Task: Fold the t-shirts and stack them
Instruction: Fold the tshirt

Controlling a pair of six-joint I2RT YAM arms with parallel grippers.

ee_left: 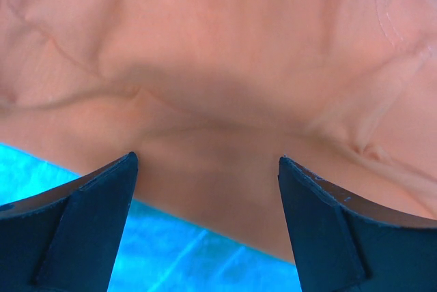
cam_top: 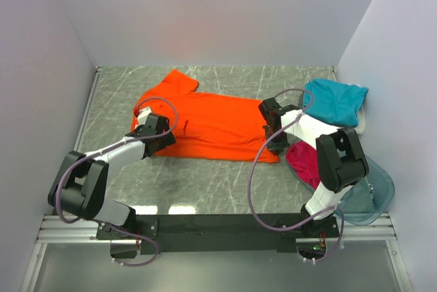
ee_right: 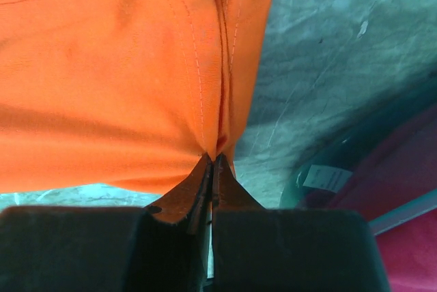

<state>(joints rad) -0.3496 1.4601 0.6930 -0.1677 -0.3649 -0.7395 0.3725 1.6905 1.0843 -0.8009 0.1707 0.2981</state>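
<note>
Orange t-shirt (cam_top: 212,125) lies flat; right gripper (ee_right: 213,159) pinches its hem tight, seemingly readying a fold, while left gripper (ee_left: 207,166) gapes wide over its opposite edge.

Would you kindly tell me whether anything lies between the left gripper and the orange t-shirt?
Nothing visible does. The left gripper is open at the edge of the orange t-shirt, with only bare cloth ahead of it. The right gripper is shut on the same shirt.
</note>
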